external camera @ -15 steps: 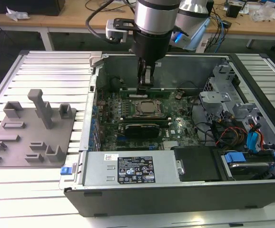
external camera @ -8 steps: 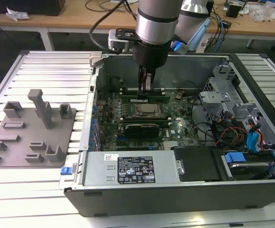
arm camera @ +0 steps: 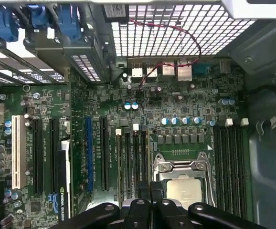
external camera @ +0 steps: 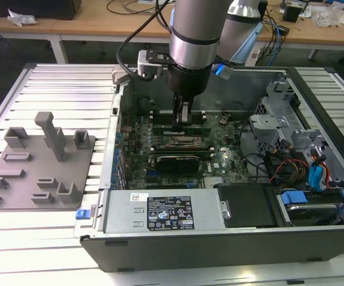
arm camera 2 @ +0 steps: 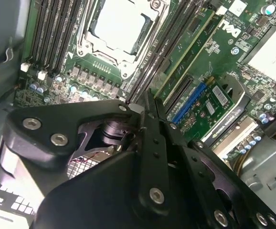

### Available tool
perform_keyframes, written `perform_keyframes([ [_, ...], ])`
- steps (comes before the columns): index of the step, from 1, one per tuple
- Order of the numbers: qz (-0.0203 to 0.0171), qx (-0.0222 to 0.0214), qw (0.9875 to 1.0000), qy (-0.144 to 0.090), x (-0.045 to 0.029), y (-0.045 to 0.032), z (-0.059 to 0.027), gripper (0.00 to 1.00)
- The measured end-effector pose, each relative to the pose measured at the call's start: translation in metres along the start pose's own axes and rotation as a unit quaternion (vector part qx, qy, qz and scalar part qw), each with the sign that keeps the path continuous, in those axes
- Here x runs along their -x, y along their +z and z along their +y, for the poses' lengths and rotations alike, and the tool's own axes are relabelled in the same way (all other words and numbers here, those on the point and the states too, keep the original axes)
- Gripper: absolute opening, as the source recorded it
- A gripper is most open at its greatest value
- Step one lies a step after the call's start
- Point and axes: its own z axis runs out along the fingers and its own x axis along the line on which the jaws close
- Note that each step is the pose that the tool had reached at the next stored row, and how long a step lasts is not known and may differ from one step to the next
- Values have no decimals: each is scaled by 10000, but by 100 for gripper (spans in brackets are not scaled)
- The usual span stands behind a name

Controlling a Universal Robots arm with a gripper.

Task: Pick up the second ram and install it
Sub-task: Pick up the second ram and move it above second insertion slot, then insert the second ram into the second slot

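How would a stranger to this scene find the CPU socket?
Look inside the open computer case, at the green motherboard. The CPU socket sits between two banks of long black slots; it alone is a square, shiny metal frame.

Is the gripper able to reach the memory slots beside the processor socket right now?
Probably yes: the gripper hangs inside the open case right above the memory slots, with nothing visibly between.

I see a grey tray (external camera: 23, 179) on the slatted table (external camera: 59, 89), at the exterior view's left of the open case (external camera: 219, 247). Inside: green motherboard (arm camera: 176, 102), CPU socket (arm camera: 182, 183), power supply (external camera: 124, 214).
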Motion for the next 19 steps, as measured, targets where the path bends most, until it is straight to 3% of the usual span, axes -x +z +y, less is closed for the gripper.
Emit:
perform_keyframes([
  [19, -3, -1, 10000, -1, -5, 83, -6, 9],
])
